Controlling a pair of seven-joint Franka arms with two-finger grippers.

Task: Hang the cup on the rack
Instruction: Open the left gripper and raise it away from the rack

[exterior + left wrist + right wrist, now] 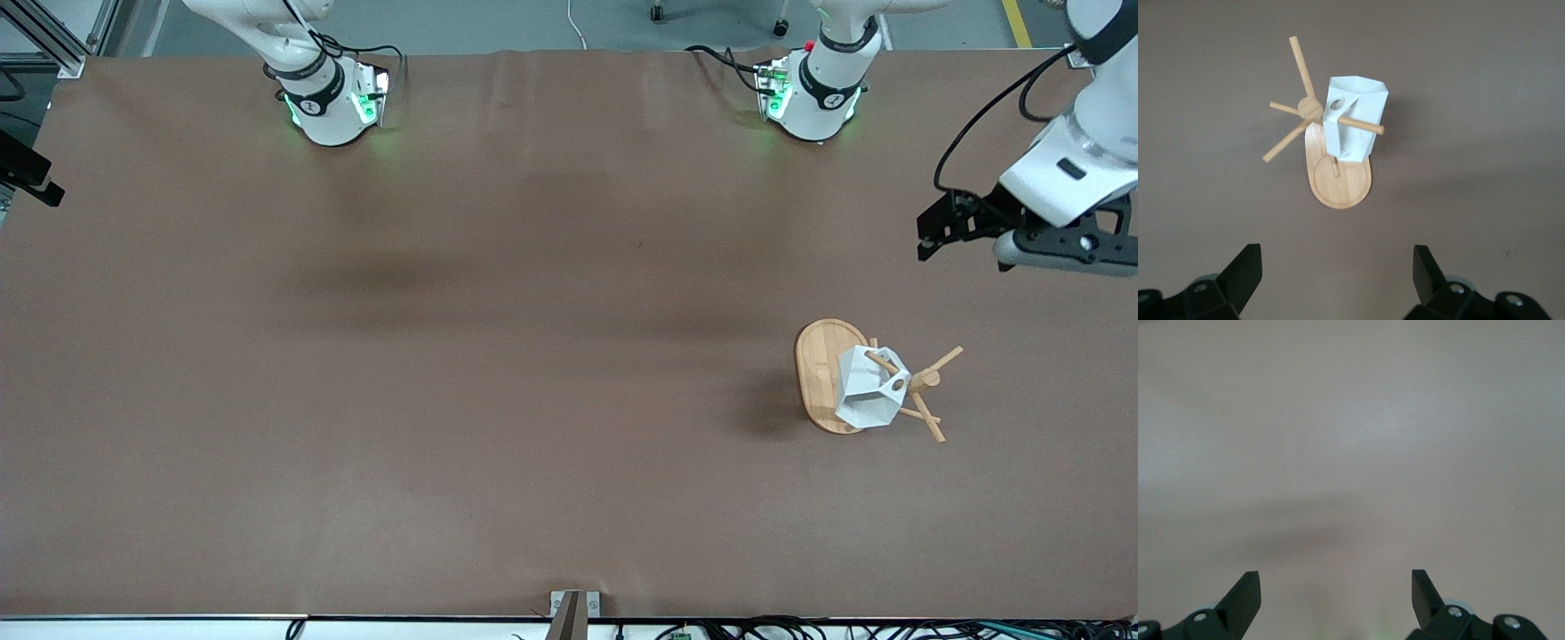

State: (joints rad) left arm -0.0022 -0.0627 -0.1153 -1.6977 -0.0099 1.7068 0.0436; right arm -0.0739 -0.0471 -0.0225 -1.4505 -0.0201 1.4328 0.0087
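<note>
The white faceted cup [867,391] hangs by its handle on one peg of the bamboo rack [816,373], above the rack's oval base. The rack stands toward the left arm's end of the table. In the left wrist view the cup [1355,127] sits on a peg beside the post, over the base [1341,187]. My left gripper [929,233] is open and empty, up in the air over bare table between the rack and the arm bases; it also shows in its own wrist view [1338,267]. My right gripper [1336,587] is open and empty over bare table, partly cut off at the left edge of the front view.
The brown table cover [444,356] is bare apart from the rack. The two arm bases [329,102] [813,93] stand along the table's edge farthest from the front camera. A small metal bracket [573,609] sits at the nearest edge.
</note>
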